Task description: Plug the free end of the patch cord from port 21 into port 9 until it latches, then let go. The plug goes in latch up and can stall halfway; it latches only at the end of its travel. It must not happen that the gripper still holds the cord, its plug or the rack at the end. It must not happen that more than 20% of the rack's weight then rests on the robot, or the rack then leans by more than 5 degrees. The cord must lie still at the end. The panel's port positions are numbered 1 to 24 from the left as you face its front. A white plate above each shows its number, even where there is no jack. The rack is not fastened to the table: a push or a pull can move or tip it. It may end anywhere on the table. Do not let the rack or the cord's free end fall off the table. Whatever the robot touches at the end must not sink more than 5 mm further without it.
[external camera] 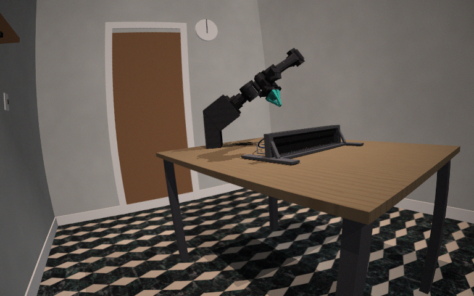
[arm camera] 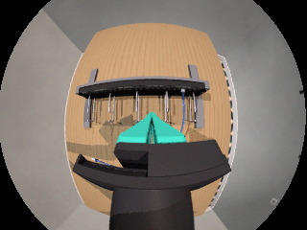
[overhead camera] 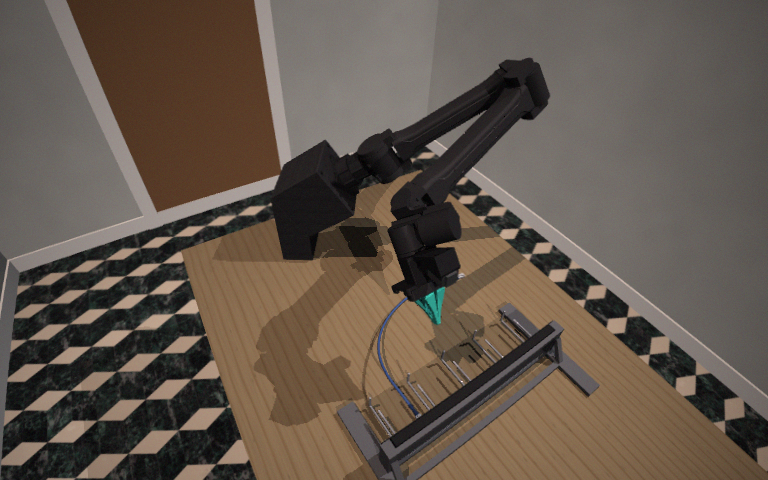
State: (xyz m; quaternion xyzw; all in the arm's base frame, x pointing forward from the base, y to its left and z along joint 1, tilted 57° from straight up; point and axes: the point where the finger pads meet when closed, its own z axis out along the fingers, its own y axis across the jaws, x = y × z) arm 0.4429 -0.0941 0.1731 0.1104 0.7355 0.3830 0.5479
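The dark patch panel rack (overhead camera: pixel 475 384) stands on the wooden table, its front towards the arm; it also shows in the exterior view (external camera: pixel 302 141) and the wrist view (arm camera: pixel 144 86). A blue patch cord (overhead camera: pixel 387 350) leaves a port near the rack's left end in the top view and curves over the table towards the arm. Its far end passes behind the wrist, and its plug shows beyond it. In the wrist view the cord (arm camera: pixel 184 105) hangs at the panel's right. My gripper (overhead camera: pixel 433 311) (external camera: pixel 276 99) (arm camera: pixel 152 115), with teal fingers, is shut and empty. It hangs well above the table behind the rack, pointing down.
Several thin metal cable guides stick out from the panel's front. The arm's black base (overhead camera: pixel 308 203) sits at the table's far end. The rack's flat feet (overhead camera: pixel 572 370) reach out at both ends.
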